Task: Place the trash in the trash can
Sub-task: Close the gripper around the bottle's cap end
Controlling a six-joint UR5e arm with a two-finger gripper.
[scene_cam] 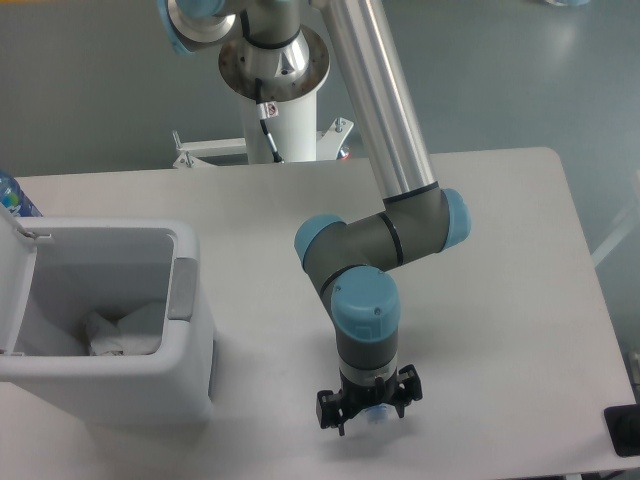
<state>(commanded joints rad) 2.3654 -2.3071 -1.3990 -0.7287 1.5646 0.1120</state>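
Your gripper is down at table level near the front edge, its fingers spread to either side of the flattened plastic bottle, of which only a small bluish bit shows between them; the wrist hides the rest, so you cannot tell whether the pads have closed on it or only straddle it. The low, vertical pose suits a top-down pinch. The tissue wad already lies inside the trash can, whose lid stands open at the left, well apart from the bottle, so that is your only remaining piece
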